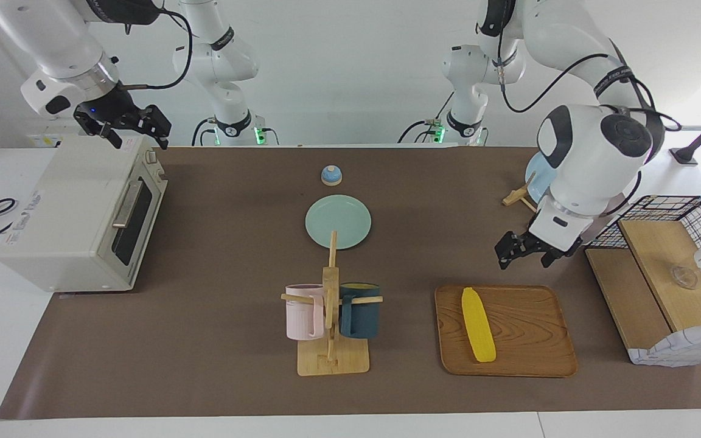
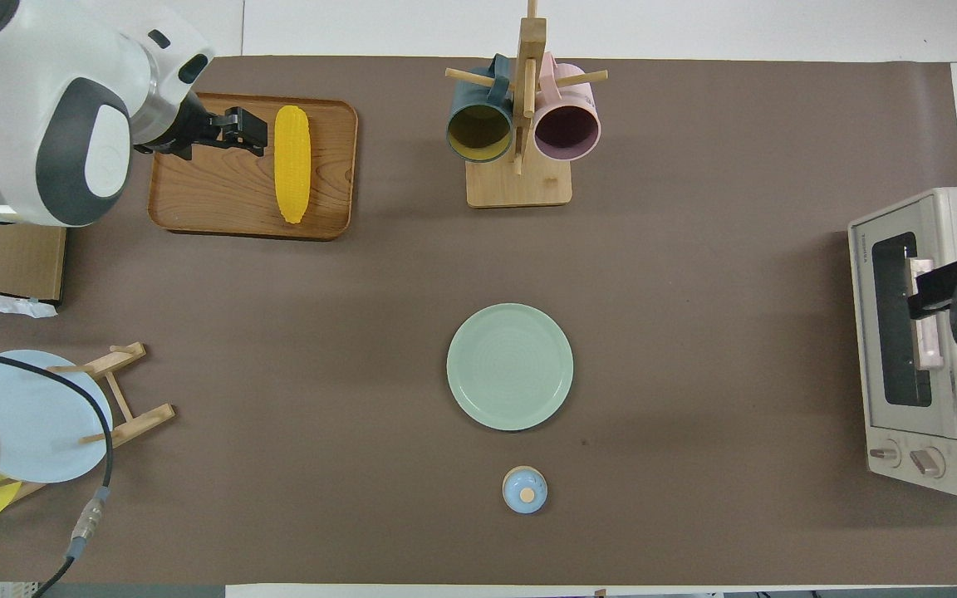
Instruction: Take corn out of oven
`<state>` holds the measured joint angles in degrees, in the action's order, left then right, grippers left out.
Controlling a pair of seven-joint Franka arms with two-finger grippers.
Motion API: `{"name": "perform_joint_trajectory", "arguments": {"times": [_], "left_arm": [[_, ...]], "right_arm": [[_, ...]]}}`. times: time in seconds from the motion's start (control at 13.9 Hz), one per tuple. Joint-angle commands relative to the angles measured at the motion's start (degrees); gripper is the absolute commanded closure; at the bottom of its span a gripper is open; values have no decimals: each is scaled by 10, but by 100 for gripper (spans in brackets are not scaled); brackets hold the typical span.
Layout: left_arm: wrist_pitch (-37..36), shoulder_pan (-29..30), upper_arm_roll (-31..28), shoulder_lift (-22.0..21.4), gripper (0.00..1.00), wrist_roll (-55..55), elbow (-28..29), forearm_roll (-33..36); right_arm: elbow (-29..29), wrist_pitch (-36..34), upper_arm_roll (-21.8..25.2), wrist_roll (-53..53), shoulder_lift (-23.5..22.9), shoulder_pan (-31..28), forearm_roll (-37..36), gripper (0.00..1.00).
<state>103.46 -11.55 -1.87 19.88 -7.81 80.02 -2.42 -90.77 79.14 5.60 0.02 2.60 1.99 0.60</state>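
Observation:
The yellow corn (image 1: 477, 324) (image 2: 292, 162) lies free on a wooden tray (image 1: 527, 340) (image 2: 204, 187) toward the left arm's end of the table. My left gripper (image 1: 524, 258) (image 2: 247, 133) hangs open and empty in the air, over the side of the tray toward the left arm's end of the table, clear of the corn. The off-white oven (image 1: 70, 213) (image 2: 944, 349) stands at the right arm's end with its dark glass door closed. My right gripper (image 1: 136, 137) is open and empty above the oven's top.
A mug rack (image 1: 331, 359) with a pink and a dark blue mug stands mid-table beside the tray. A green plate (image 1: 338, 221) and a small blue lid (image 1: 331, 175) lie nearer the robots. A plate stand with a light blue plate (image 2: 30, 415) and a wire-and-wood basket (image 1: 673, 255) flank the tray.

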Motion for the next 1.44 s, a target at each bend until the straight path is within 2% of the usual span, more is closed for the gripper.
{"name": "perform_joint_trajectory", "arguments": {"times": [0.0, 0.36, 0.65, 0.79, 1.08, 1.36], "left_arm": [[-54, 0, -1, -67, 0, 5, 34, 18], [-160, 16, -2, -145, 0, 4, 44, 18], [-164, 42, 10, -236, 0, 4, 132, 18], [-160, 95, 62, -262, 0, 2, 170, 18], [-130, 80, 64, -258, 0, -5, 171, 18], [-178, 76, 55, -226, 0, -2, 106, 16]], "right_arm": [[6, 6, -10, 9, -2, -5, 13, 0], [6, 6, -12, 6, -1, -5, 7, 0], [6, 29, -14, 4, -2, -4, 0, 0], [5, 27, -16, 4, -2, -5, -2, 0], [5, 25, -16, 4, -2, -4, -2, 0], [5, 25, -16, 3, -1, -5, -2, 0]]}}
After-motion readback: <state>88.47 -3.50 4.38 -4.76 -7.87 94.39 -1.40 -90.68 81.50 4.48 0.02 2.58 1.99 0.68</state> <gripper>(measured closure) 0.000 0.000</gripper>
